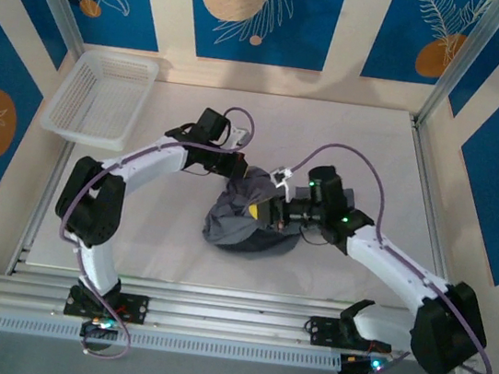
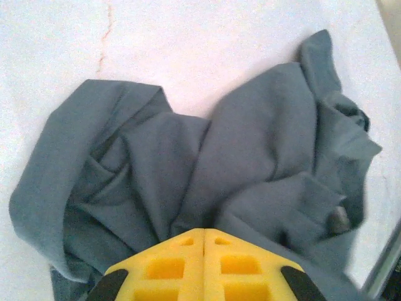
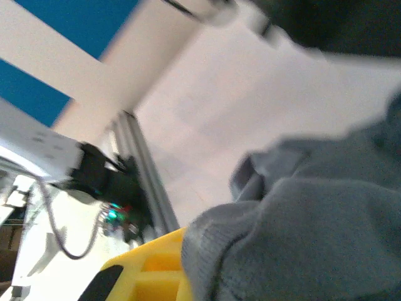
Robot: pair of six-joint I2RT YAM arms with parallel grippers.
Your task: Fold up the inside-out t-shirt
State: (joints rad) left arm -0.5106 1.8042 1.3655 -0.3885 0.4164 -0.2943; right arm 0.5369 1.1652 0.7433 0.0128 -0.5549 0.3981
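Yellow fingers (image 2: 166,268) of the left gripper (image 2: 204,233) are pressed together, empty, above a bunched ridge of the inside-out t-shirt (image 2: 250,144); cloth drapes over the right gripper (image 1: 257,212), so I cannot tell its grip. The shirt lies crumpled mid-table (image 1: 350,136) between both grippers. No fold looks made yet: spreading it flat and all folding remain, I judge

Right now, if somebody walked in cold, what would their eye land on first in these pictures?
First, the crumpled slate-grey t-shirt heaped in the middle of the table. The left gripper has its yellow fingers closed together above where the folds gather, and the right gripper is half buried in fabric. Next, the white lattice basket at the far left corner.
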